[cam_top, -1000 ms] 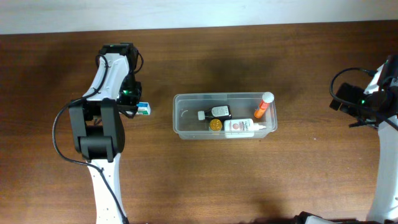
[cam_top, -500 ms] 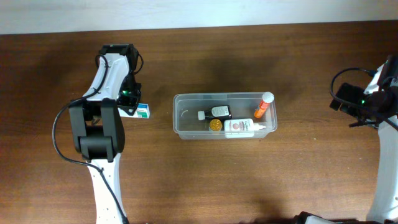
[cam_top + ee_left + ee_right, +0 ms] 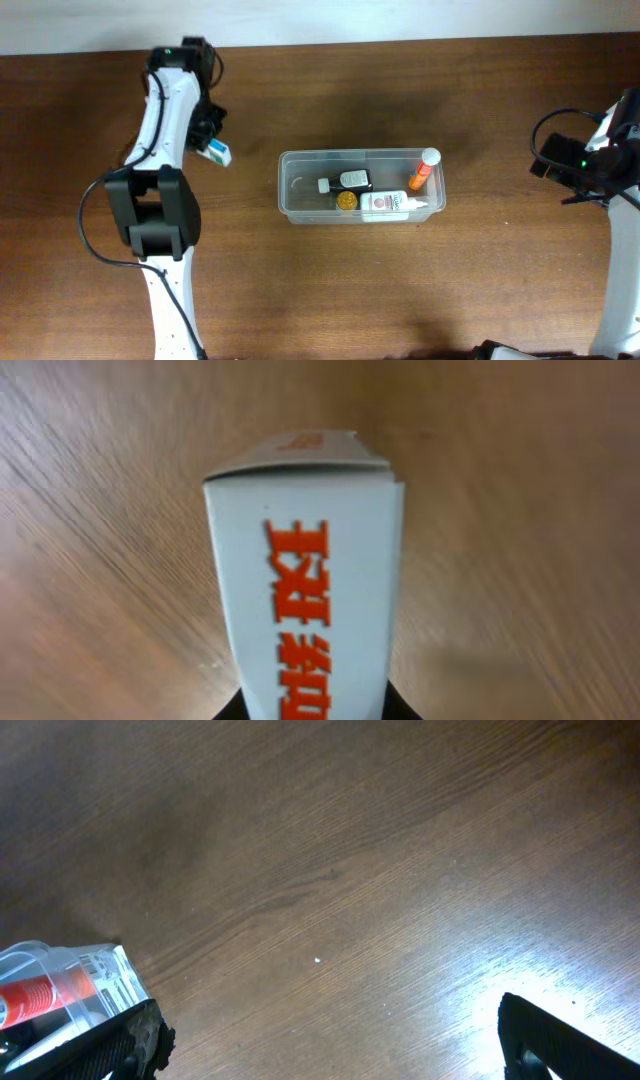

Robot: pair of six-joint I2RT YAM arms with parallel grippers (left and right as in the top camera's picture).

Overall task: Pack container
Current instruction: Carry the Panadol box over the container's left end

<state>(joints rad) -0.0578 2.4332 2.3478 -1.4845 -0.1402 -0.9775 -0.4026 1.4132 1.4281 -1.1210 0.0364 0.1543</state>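
Note:
The clear plastic container (image 3: 290,190) sits mid-table and holds a white tube (image 3: 396,204), an orange tube with a white cap (image 3: 424,170), a small dark bottle (image 3: 352,180) and a yellow cap (image 3: 346,201). My left gripper (image 3: 212,146) is shut on a small white box with orange lettering (image 3: 312,590), held off the table to the container's upper left; the box also shows in the overhead view (image 3: 219,153). My right gripper (image 3: 330,1050) is open and empty at the far right; a corner of the container (image 3: 85,982) shows at its left.
The brown wooden table (image 3: 400,290) carries nothing else. A pale wall edge (image 3: 400,20) runs along the back. The left arm's base (image 3: 155,225) stands left of the container, and the right arm (image 3: 600,165) stands at the right edge.
My left gripper has lifted the white box and carried it back and up from beside the container's left end, turning it. The right arm has not moved.

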